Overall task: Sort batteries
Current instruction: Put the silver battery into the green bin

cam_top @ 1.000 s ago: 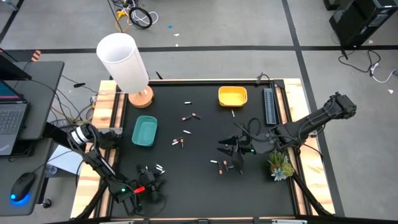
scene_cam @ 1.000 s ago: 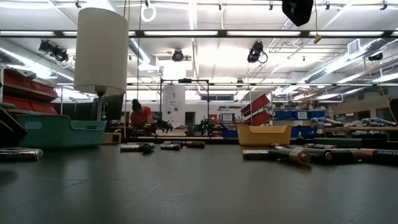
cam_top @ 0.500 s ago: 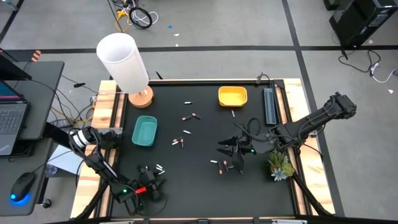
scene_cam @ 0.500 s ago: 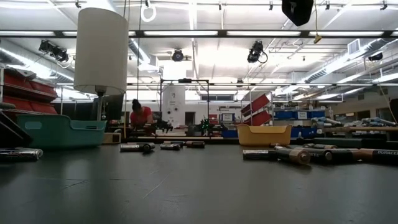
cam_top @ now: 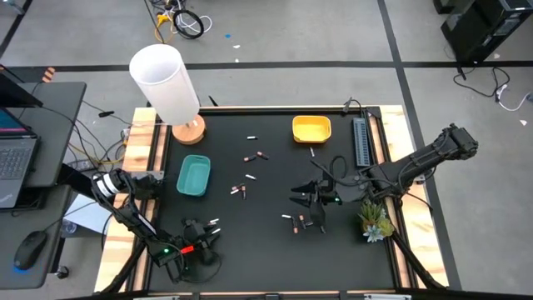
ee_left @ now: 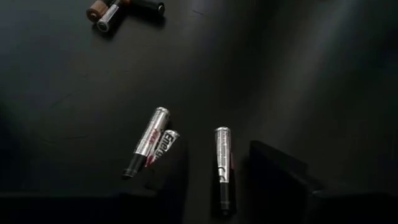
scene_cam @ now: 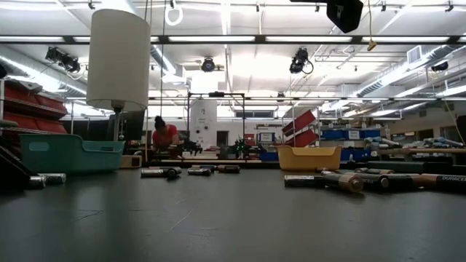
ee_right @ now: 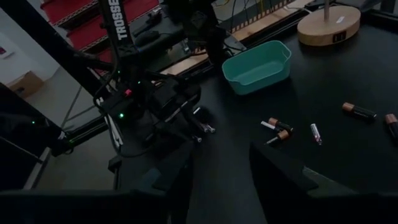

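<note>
Three silver batteries [ee_left: 147, 140] lie flat near the table's near left corner [cam_top: 214, 222]. My left gripper [cam_top: 205, 234] is open just above them; one silver battery [ee_left: 222, 165] lies between its fingers, untouched as far as I can see. More dark, copper-ended batteries [cam_top: 254, 157] lie scattered mid-table, and two [cam_top: 296, 222] sit beside my right gripper [cam_top: 312, 212]. That gripper hovers open right of centre and holds nothing [ee_right: 221, 168]. The teal bowl [cam_top: 193, 176] stands at the left, the yellow bowl [cam_top: 311, 128] at the far side.
A white lamp on a wooden base [cam_top: 188, 129] stands at the far left corner. A grey power strip [cam_top: 361, 142] runs along the right edge, with a green plant sprig [cam_top: 375, 221] nearer. Bare black table lies between the arms. A person in red [scene_cam: 164, 135] is far behind.
My left gripper has shifted a little over the silver batteries by the near left corner. In the low view its dark finger now stands in front of them at the picture's left edge. The right arm has kept still.
</note>
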You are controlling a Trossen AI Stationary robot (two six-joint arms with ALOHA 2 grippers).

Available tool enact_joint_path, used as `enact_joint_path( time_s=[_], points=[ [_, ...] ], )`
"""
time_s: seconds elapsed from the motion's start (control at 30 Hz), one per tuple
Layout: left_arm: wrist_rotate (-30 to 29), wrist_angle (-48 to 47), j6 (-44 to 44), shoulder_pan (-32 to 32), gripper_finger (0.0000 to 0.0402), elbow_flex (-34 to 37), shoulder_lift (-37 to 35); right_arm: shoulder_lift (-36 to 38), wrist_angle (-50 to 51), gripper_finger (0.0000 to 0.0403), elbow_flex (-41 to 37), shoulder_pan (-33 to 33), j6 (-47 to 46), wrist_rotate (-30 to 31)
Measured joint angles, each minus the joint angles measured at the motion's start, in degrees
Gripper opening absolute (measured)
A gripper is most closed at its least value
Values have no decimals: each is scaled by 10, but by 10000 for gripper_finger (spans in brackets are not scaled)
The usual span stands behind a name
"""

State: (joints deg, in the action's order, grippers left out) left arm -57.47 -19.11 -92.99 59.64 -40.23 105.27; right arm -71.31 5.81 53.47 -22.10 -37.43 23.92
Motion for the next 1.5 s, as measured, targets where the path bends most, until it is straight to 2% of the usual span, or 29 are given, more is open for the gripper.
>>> enact_joint_path(
  time_s=[0.1,0.4,0.57,0.83,1.33,1.5],
  points=[
    [13,-13,0,-2,152,0,0,0,0,164,0,3,0,0],
    [42,-15,49,-15,38,-1,-1,0,-3,164,0,18,3,-16],
    [41,-17,58,-18,38,-1,-1,0,-3,164,0,20,3,-26],
    [0,-16,58,-27,38,0,2,0,-2,164,0,20,10,-27],
    [-49,-24,58,-92,38,-21,0,0,-1,164,0,21,11,-31],
    [-60,-91,65,-126,38,-56,-42,0,4,164,0,22,11,-31]
  ],
)
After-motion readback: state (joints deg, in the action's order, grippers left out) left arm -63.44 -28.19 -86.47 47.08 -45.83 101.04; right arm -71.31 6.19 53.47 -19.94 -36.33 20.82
